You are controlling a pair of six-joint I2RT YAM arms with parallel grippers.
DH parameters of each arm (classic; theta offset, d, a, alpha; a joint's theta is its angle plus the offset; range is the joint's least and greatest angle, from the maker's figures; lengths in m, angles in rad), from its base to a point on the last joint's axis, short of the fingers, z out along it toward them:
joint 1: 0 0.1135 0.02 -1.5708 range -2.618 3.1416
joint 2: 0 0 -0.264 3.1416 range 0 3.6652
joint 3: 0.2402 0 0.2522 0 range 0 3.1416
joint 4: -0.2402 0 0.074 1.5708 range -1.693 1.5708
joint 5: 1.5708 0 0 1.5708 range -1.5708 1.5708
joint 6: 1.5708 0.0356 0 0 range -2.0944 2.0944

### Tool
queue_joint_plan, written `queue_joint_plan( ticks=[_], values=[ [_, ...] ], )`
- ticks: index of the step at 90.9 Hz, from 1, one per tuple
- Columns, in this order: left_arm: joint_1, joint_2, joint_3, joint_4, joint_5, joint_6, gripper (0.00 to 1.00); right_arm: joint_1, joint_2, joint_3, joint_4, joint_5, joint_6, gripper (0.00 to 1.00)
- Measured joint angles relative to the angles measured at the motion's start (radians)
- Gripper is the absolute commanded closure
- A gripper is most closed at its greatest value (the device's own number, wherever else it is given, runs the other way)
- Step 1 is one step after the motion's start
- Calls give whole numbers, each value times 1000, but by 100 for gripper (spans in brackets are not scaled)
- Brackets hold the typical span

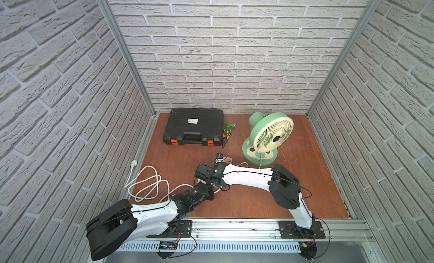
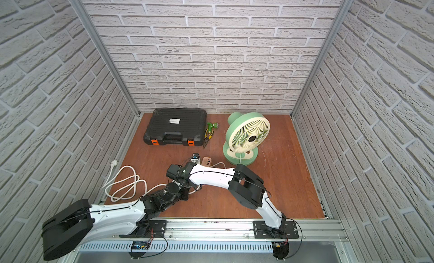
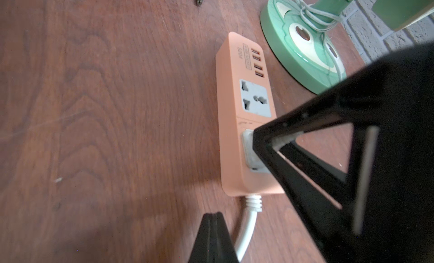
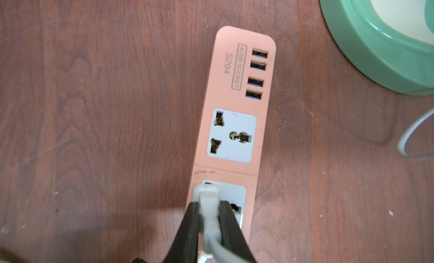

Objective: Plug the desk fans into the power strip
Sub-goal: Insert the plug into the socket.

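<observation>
One black toolcase lies at the back, one desk fan stands upright to its right, and one pair of pliers lies between them. Near the fan's round base lies the one power strip, with two white sockets and four USB ports. The right gripper pinches one small white plug at the socket nearer the thick white cable, seemingly pushed in. The left gripper is pressed together just beside that cable.

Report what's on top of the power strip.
A white plug, pinched by the right gripper, sits at the cable-end socket; the other socket and USB ports are bare. Plug prongs are hidden.
</observation>
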Motion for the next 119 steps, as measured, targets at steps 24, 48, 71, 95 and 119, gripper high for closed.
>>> queue_joint_plan(
  ticks=[24, 48, 71, 95, 119],
  values=[
    [0, 0, 9, -11, 1, 14, 100, -5, -30, -32, 39, -15, -20, 85],
    [1, -9, 20, -57, -3, 20, 100, -16, -45, -83, 130, -81, -54, 59],
    [1, -26, 21, -76, -4, 22, 100, -17, -76, -122, 200, -116, -87, 39],
    [2, -26, 23, -87, 10, 32, 100, -22, -119, -177, 222, -141, -105, 35],
    [16, -31, 57, -74, -6, 29, 100, -3, -241, -266, 194, -199, -173, 33]
  ],
)
